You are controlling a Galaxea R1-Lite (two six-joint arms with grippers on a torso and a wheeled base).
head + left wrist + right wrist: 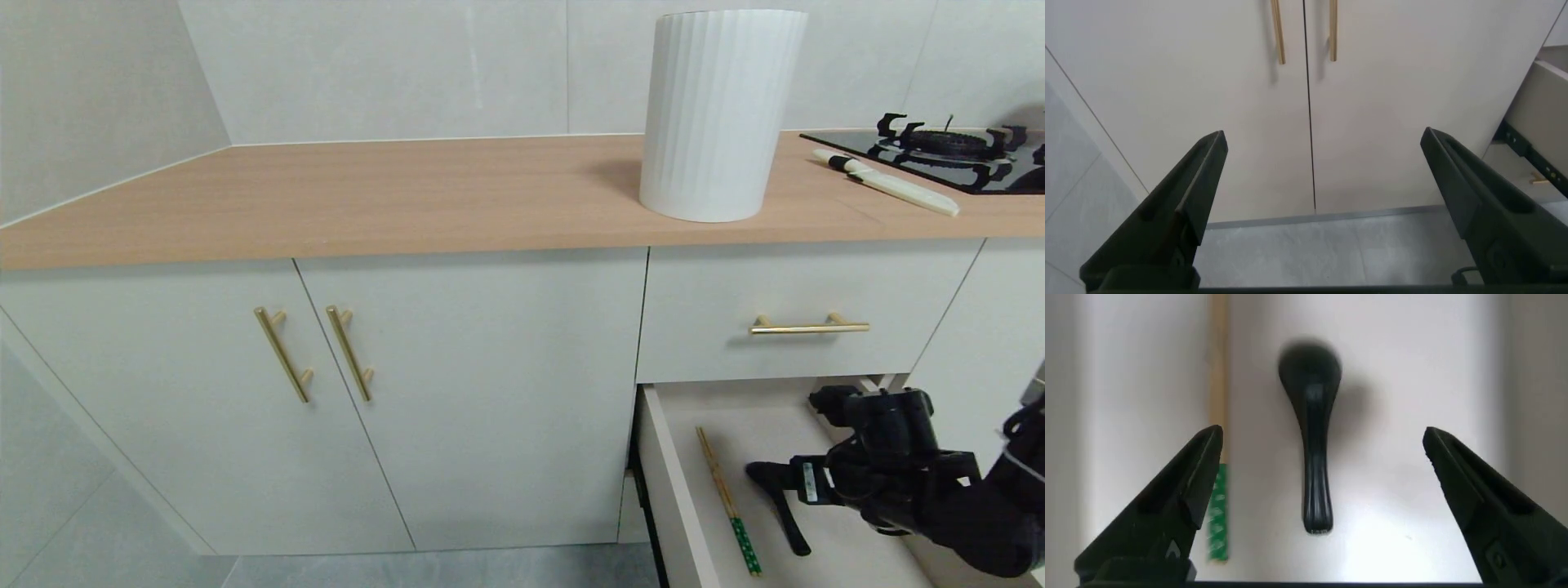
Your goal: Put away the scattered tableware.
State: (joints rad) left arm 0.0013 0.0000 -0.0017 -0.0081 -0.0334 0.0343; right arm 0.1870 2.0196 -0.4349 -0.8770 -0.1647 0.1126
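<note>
A black spoon (pixel 1313 457) lies flat on the floor of the open drawer (pixel 678 490), beside a pair of wooden chopsticks (pixel 1217 416) with green patterned ends. My right gripper (pixel 1321 434) hovers above the spoon, open, its fingers (pixel 1196 490) on either side of it and holding nothing. In the head view the right gripper (pixel 816 457) is over the drawer's right half, with the spoon (pixel 790 523) and chopsticks (pixel 727 502) to its left. A white knife (pixel 886 181) rests on the wooden counter. My left gripper (pixel 1323 137) is open and empty, facing the cabinet doors (pixel 1388 122).
A tall white ribbed container (pixel 714 114) stands on the counter (pixel 367 196) above the drawers. A black gas hob (pixel 939 151) is at the far right. A shut drawer with a gold handle (pixel 808 327) sits above the open one. The double doors have gold handles (pixel 282 353).
</note>
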